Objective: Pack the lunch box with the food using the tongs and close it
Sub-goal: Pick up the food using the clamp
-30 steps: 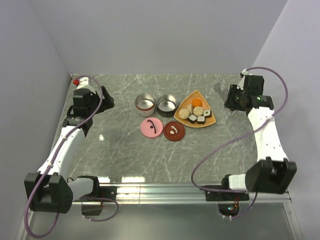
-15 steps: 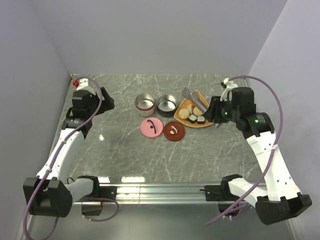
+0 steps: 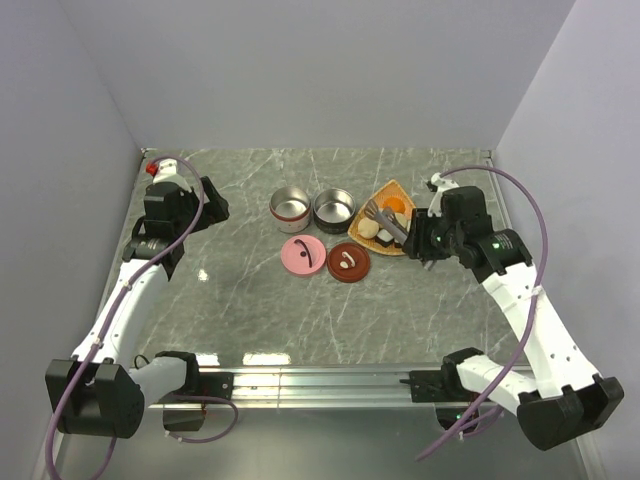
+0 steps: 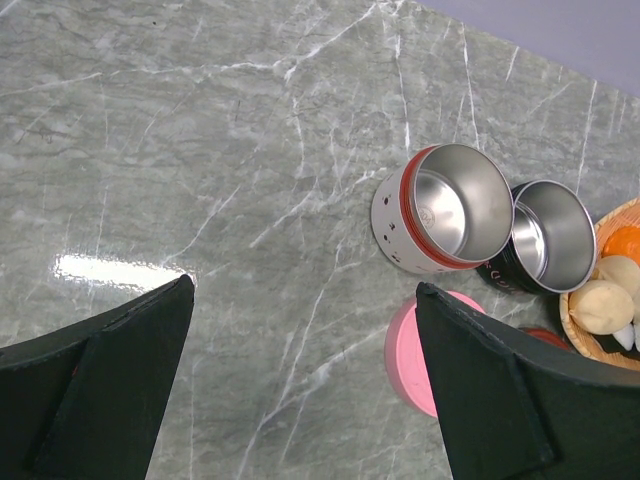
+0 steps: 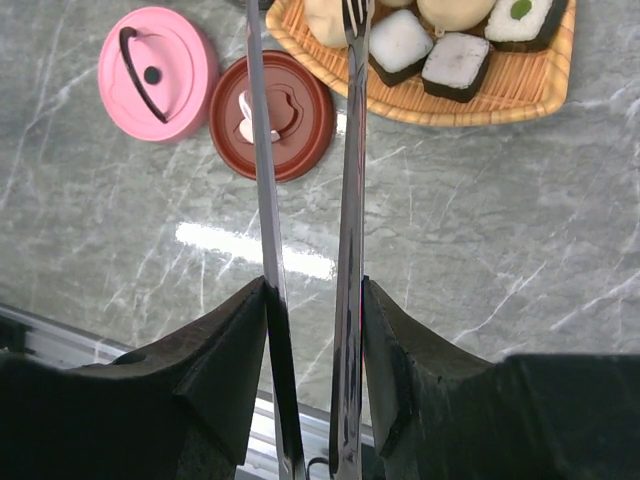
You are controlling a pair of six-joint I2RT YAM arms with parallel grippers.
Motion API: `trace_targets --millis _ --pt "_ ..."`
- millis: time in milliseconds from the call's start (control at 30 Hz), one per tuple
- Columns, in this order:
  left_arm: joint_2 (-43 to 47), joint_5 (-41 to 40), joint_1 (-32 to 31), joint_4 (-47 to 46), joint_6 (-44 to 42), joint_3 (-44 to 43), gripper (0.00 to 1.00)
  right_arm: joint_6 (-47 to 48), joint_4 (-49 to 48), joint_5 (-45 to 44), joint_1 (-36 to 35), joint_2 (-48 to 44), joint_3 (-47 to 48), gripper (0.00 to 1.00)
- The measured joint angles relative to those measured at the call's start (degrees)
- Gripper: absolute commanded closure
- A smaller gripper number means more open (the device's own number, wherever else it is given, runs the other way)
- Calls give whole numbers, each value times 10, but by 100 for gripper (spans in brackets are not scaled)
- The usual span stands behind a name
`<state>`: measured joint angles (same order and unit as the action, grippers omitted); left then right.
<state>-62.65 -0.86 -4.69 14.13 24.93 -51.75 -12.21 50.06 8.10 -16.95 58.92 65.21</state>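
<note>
Tongs point(image 5: 350, 200) now reach over the orange woven tray point(image 5: 500, 95); right gripper point(image 5: 312, 290) is closed partway on them, one tong arm against each finger, arms apart & pointing at the food. In wrist view the tong ends sit by a cream ball point(image 5: 325, 20), just beside two sushi rolls point(image 5: 400, 45); can't tell if they touch anything, since the ends run off the top of frame. Nothing is pinched btwn the arms as far as visible.

For the task: tool is in hand & at the food, so the 1st pick-up looks about to start. No piece is packed yet; the white-and-red tin point(image 4: 445, 205) & dark tin point(image 4: 548, 235) of the lunch box show bare metal inside. Pink lid point(image 3: 303, 255) & brown lid point(image 3: 349, 261) lie flat on the table point(image 3: 250, 310) in front of them, so closing is a long way off.

Vs 1 s ago: right arm was out at the table's far right w/ tongs well apart from the tray; half a sec ago it was swinging in; now the tongs lie angled across the tray. Left gripper point(image 3: 205, 200) is unchanged: jaws fully apart, holding nothing, parked far left; tins, lids & tray haven't shifted.
</note>
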Motion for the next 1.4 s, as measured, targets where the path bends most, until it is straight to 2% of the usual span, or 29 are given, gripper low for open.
trace_targets --millis 400,1033,1133,1167,1267,1400 --pt "2 0 0 3 0 0 1 -1 -21 -76 -23 48 -14 53" --pt "3 0 0 3 1 8 1 -1 -50 -88 -55 76 -57 53" --pt "3 0 0 3 2 8 0 -1 -57 -91 -60 82 -61 60" --pt "3 0 0 3 2 8 1 0 -60 -92 -61 84 -63 68" --pt "3 0 0 3 2 8 0 1 -65 -92 -64 90 -63 80" --pt "3 0 0 3 2 8 1 2 -67 -95 -70 94 -61 85"
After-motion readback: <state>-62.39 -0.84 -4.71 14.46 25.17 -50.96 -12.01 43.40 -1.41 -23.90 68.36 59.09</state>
